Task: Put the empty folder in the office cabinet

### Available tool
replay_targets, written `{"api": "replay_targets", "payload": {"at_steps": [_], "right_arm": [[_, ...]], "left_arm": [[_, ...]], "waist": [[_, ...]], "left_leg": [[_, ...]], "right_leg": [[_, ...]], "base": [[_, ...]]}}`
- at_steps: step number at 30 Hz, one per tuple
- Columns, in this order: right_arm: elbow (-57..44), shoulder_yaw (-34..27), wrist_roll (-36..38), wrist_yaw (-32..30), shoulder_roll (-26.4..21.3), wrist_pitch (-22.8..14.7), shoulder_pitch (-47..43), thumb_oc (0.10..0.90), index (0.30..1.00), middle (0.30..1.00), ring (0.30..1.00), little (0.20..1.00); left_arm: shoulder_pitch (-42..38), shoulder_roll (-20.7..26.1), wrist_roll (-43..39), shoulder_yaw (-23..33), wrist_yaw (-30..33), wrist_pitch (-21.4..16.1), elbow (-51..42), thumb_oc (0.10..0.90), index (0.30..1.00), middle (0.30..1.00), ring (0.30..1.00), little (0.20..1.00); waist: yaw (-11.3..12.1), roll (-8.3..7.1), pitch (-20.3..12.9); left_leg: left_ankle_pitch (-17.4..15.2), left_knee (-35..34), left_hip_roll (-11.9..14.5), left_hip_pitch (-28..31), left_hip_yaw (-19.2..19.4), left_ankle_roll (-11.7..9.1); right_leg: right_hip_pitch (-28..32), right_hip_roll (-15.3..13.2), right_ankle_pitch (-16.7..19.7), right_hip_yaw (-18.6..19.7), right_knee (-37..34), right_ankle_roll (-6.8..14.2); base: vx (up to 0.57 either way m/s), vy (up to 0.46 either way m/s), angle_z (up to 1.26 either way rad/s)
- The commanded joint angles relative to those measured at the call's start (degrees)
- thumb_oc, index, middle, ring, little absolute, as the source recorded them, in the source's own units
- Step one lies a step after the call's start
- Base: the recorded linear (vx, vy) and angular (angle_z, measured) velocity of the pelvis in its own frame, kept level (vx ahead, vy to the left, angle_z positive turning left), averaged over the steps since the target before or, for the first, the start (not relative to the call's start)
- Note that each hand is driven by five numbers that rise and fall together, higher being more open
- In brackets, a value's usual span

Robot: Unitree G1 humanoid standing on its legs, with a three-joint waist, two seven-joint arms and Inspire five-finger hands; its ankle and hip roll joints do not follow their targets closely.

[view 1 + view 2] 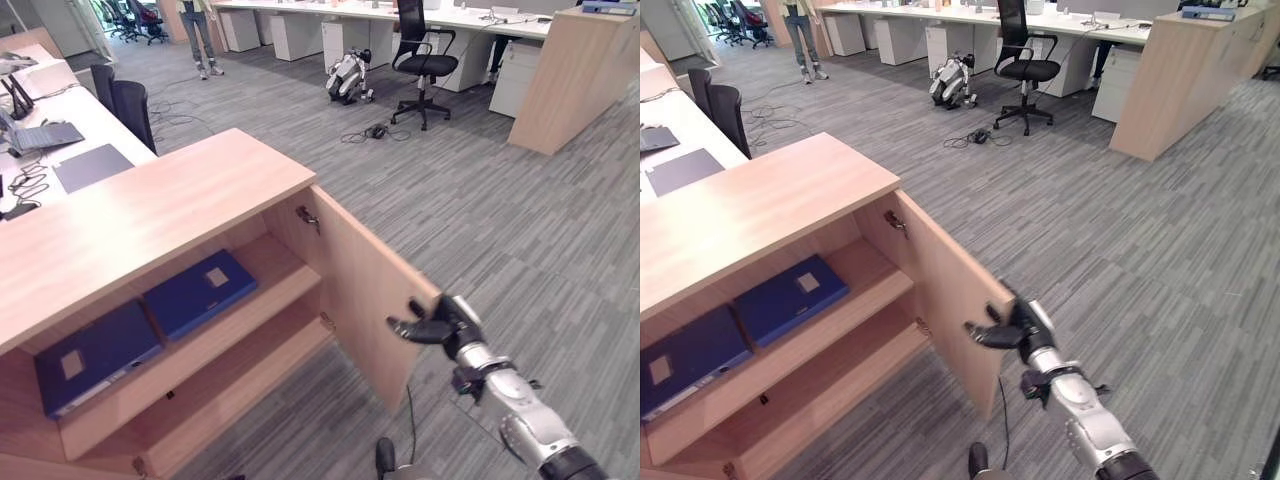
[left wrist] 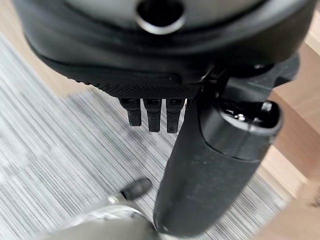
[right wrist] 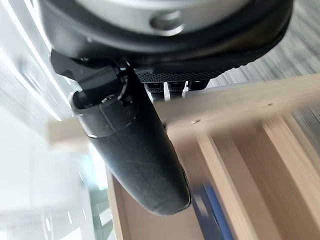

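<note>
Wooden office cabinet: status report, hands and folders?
Right hand curled on the light wooden cabinet door edge, door open. Left hand low, fingers straight. Two dark blue folders flat on upper shelf. No obstruction.

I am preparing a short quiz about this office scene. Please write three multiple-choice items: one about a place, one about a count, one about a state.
1. Where does the right robot hand rest?
A. on the cabinet top
B. at the outer edge of the cabinet door
C. on a folder

2. How many blue folders lie on the upper shelf?
A. one
B. two
C. four

3. What is the state of the cabinet door?
A. swung open
B. shut
C. taken off

Answers:
1 B, its fingers curl over the door's free edge.
2 B, a near blue folder and a far blue folder lie side by side.
3 A, the door stands out from the cabinet, and both shelves show.
</note>
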Motion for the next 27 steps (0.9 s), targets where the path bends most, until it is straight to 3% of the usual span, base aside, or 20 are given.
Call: {"api": "replay_targets", "payload": {"at_steps": [1,8,11,16,19,22,23,25,27], "right_arm": [[-3.7,10.1,2.2,11.7,12.7,-1.3,-14.6,0.8,0.9,0.9,0.9,0.9],[0.2,11.1,5.0,12.8,13.3,0.1,-12.2,0.8,0.9,0.9,0.9,0.9],[0.0,10.4,4.2,13.7,12.3,0.2,-10.0,0.8,0.9,0.9,0.9,0.9],[-0.8,7.1,5.8,13.5,11.3,-1.1,-6.8,0.8,0.9,0.9,0.9,0.9],[0.0,2.9,5.7,13.3,9.4,-2.6,-4.1,0.8,0.9,0.9,0.9,0.9],[1.9,-2.5,4.3,12.6,6.6,-3.5,0.2,0.8,0.9,0.9,0.9,0.9],[4.3,-6.1,1.2,11.8,5.2,-3.4,4.2,0.8,0.9,0.9,0.9,0.9],[4.3,-6.2,1.1,11.8,5.2,-3.4,4.2,0.8,0.9,0.9,0.9,0.9],[21.3,-12.7,-6.2,7.1,6.3,-1.4,8.7,0.8,0.9,0.9,0.9,0.9]], "left_arm": [[-3.8,1.6,-1.1,-3.2,1.5,-1.6,1.1,0.8,0.9,0.9,0.9,0.9],[-3.5,1.8,-2.3,-4.5,0.9,-2.0,0.5,0.8,0.9,0.9,0.9,0.9],[-2.6,2.2,-2.7,-3.7,0.2,-1.9,1.2,0.8,0.9,0.9,0.9,0.9],[0.3,2.3,-2.5,-3.1,0.1,-2.5,1.9,0.8,0.9,0.9,0.9,0.9],[1.5,3.0,-1.9,-2.6,0.3,-3.1,2.9,0.8,0.9,0.9,0.9,0.9],[1.7,2.7,-2.0,-2.8,0.1,-3.8,3.4,0.8,0.9,0.9,0.9,0.9],[1.0,2.4,-2.1,-3.5,-0.2,-4.0,3.6,0.8,0.9,0.9,0.9,0.9],[1.0,2.4,-2.1,-3.5,-0.2,-4.0,3.6,0.8,0.9,0.9,0.9,0.9],[0.3,0.9,-5.9,-4.1,-0.9,-4.2,3.1,0.8,0.9,0.9,0.9,0.9]], "waist": [[5.2,-0.55,2.1],[7.8,-1.17,3.2],[9.3,-0.44,4.2],[10.9,0.93,5.6],[10.8,1.42,5.5],[8.8,1.16,5.9],[7.0,0.52,6.5],[7.0,0.54,6.5],[6.2,-0.5,5.8]], "left_leg": [[-3.7,-0.1,-5.2,3.0,-0.1,1.8],[-2.7,-0.1,-7.3,0.7,-6.1,2.7],[-2.5,0.0,-8.4,0.8,-10.1,3.5],[-2.0,0.2,-9.8,1.0,-17.3,5.0],[-1.5,-0.1,-9.7,0.7,-21.5,4.3],[-0.7,0.1,-10.6,0.0,-27.1,3.6],[-0.7,0.4,-11.7,-0.1,-31.0,3.3],[-0.7,0.4,-11.7,-0.1,-31.1,3.3],[-0.6,0.7,-11.6,-0.7,-35.9,1.7]], "right_leg": [[8.2,-3.9,-1.3,1.8,-4.5,4.5],[7.4,-6.3,-1.9,-1.9,-1.9,4.9],[6.7,-8.4,-4.0,-4.5,4.0,4.8],[4.6,-11.8,-4.1,-5.8,15.2,4.2],[3.3,-8.9,-7.4,-0.3,14.0,3.7],[0.1,-2.9,-7.7,13.1,10.0,4.9],[-1.3,0.5,-7.3,20.3,8.4,5.0],[-1.2,0.5,-7.3,20.3,8.4,4.9],[2.3,0.4,-6.7,16.8,4.0,3.5]], "base": [[-0.08,0.104,0.28],[-0.03,0.073,0.52],[0.0,0.099,1.28],[0.01,0.067,0.92],[0.03,-0.054,1.07],[0.04,-0.083,1.04],[0.03,-0.104,1.45],[0.05,-0.11,1.44],[0.16,-0.343,0.96]]}}
